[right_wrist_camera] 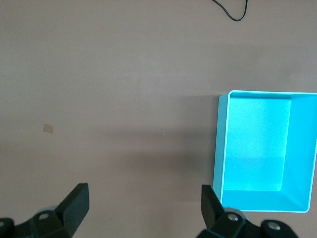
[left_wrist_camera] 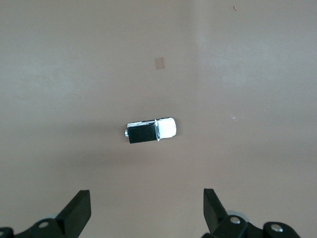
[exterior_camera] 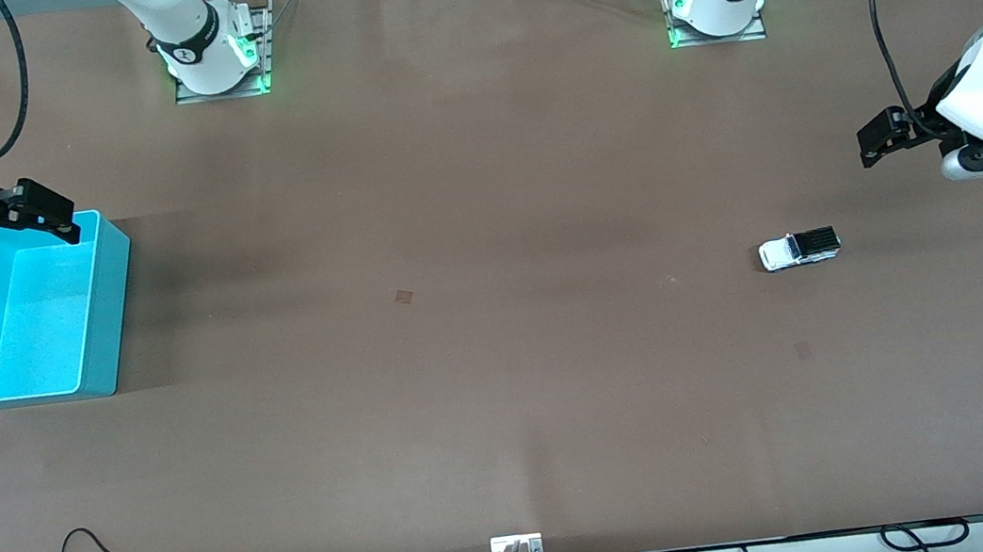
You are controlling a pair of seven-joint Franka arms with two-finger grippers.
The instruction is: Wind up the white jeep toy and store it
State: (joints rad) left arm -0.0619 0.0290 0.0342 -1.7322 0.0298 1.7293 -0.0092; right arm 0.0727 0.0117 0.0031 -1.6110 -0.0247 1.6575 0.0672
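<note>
While claws gape, jeep (exterior_camera: 799, 250), cyan bin (exterior_camera: 102, 308).

Matt brown table (exterior_camera: 506, 388), smooth cyan bin (exterior_camera: 103, 318) probably plastic, glossy white jeep toy (exterior_camera: 799, 249).

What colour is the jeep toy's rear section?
Black; the jeep toy has a white front. Clearest in the left wrist view.

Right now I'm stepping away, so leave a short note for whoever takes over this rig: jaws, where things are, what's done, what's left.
Left gripper: jaws open, empty, up in the air at the left arm's end of the table.
Right gripper: jaws open, empty, over the rim of the cyan bin.
White jeep toy: on the bare table toward the left arm's end, untouched.
The bin sits at the right arm's end with nothing in it.
Done: nothing yet.
Left: grasp the jeep, wind it, put it in the bin.
</note>
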